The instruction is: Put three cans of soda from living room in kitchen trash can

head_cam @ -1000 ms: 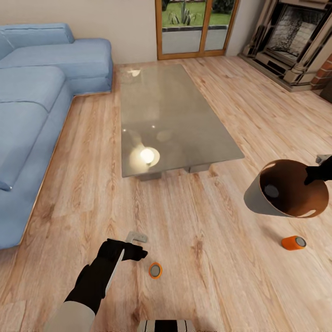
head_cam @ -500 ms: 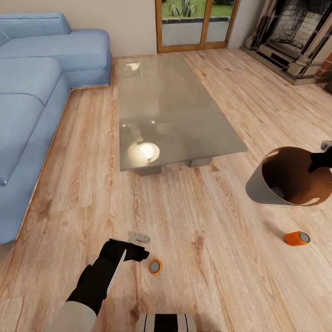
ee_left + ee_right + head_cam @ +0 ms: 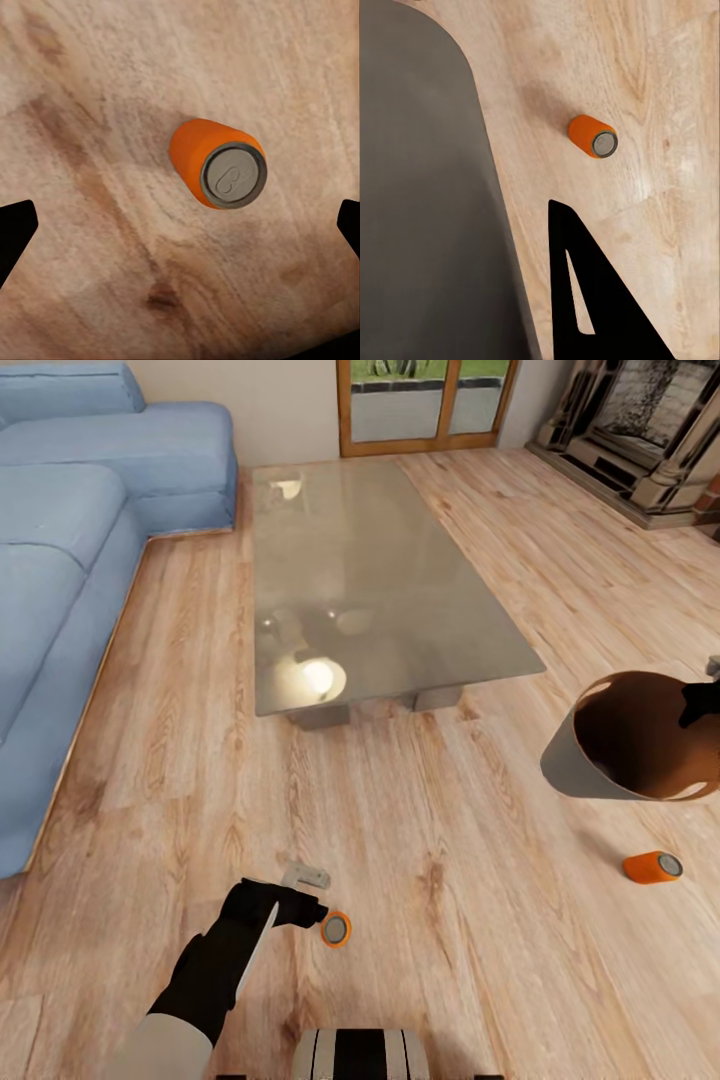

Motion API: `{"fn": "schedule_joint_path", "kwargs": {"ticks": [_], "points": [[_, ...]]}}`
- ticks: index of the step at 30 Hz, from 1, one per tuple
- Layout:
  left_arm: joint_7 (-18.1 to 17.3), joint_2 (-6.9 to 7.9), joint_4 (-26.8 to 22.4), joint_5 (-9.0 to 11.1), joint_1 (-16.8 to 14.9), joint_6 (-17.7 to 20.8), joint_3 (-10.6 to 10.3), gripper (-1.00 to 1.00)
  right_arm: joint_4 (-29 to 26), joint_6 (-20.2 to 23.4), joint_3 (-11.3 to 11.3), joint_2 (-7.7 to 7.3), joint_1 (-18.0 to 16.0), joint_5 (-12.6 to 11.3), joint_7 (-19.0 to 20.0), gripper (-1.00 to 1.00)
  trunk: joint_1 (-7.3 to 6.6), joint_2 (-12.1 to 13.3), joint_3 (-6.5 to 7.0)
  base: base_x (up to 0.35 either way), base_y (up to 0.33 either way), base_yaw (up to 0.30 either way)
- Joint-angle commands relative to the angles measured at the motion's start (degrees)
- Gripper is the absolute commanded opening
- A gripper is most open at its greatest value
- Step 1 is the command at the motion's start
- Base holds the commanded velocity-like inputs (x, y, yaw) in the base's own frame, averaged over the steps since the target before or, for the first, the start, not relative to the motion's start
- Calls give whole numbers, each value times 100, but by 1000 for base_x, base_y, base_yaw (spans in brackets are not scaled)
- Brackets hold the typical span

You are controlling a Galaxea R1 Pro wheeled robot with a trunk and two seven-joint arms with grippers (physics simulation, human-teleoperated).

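From the head camera, the left gripper [image 3: 300, 895] hangs low over the wood floor [image 3: 420, 880] at about 7 o'clock in the picture, with one soda can [image 3: 335, 930] standing upright just beside the fingers, grey top toward the camera. The left wrist view adds what the head view cannot: the can [image 3: 219, 164] stands between the two black fingertips [image 3: 15, 229], which stand far apart at the picture's edges and clear of it, so the jaws are spread wide with nothing in them.

At 3 o'clock the trash can [image 3: 625, 745] is lifted off the floor and tilted, its glossy brown inside facing the camera. The right gripper [image 3: 705, 700] sits at its far rim, apparently clamped on the wall, though the contact itself is hard to make out. In the right wrist view the bin's grey outer wall [image 3: 427, 210] lies close alongside a dark finger [image 3: 600, 300].

A second can [image 3: 652, 867] stands on the floor at 4 o'clock, below the bin; the right wrist camera also sees this can [image 3: 593, 136] upright.

The glass coffee table [image 3: 370, 580] stands at 12 o'clock, the blue sofa [image 3: 70, 560] at 10 o'clock and the fireplace [image 3: 640, 430] at 2 o'clock.
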Motion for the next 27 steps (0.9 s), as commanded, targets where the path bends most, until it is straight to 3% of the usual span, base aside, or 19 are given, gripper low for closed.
{"fn": "schedule_joint_path", "kwargs": {"ticks": [1, 8, 12, 20, 27], "points": [[1, -1, 0, 0, 2, -2, -6, 100, 0, 16, -27, 3, -18, -41, 2, -100, 21, -42, -27, 0, 0, 0], [-2, -4, 0, 0, 4, -4, -16, 100, 0, 16, 61, 13, -73, -38, 2, -100, 175, -323, -215, 0, 0, 0], [-4, -4, 0, 7, 7, -6, -22, 100, 0, 16, 106, 17, -78, -39, 2, -100, 175, -323, -251, 0, 0, 0], [-7, -4, -3, 33, 13, -11, -68, 100, 0, 16, 289, -7, -79, -43, 2, -100, 175, -323, -257, 50, -122, -13], [-7, -4, -7, 42, 13, -13, -77, 100, 0, 16, 317, -12, -76, -43, 2, -100, 175, -323, -210, -10, -29, -128]]}}
